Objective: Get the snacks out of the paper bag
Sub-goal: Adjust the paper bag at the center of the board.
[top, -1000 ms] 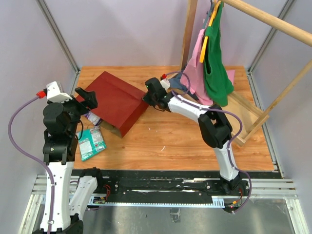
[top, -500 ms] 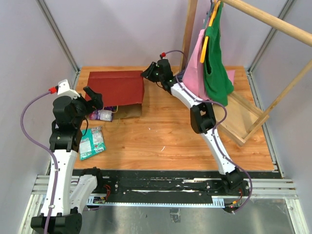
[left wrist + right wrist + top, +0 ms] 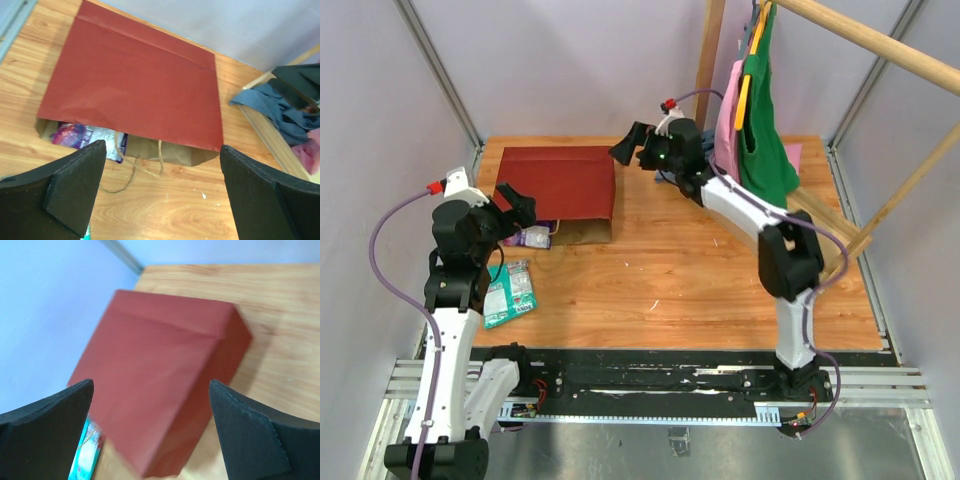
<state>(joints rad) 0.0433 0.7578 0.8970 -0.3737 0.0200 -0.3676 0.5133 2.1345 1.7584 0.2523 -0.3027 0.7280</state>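
Fingers of left gripper (image 3: 162,145) spread wide, nothing held, hovering at the mouth of the paper bag (image 3: 560,180). Far left in the top view: teal packet (image 3: 510,292) already out on the table (image 3: 700,290), print too small to read. Right of it, purple and white packets (image 3: 75,135) poke out of the mouth by the twine handles (image 3: 132,172). Bag lies flat, upper left, mouth toward the bottom edge, no writing on it. Packets look light, glossy, probably slippery, so pinch an edge seam. Bag is thin paper and will buckle, so take the closed end. Upper centre: right gripper (image 3: 151,382) just off the bag's upper right corner, fingers apart, empty
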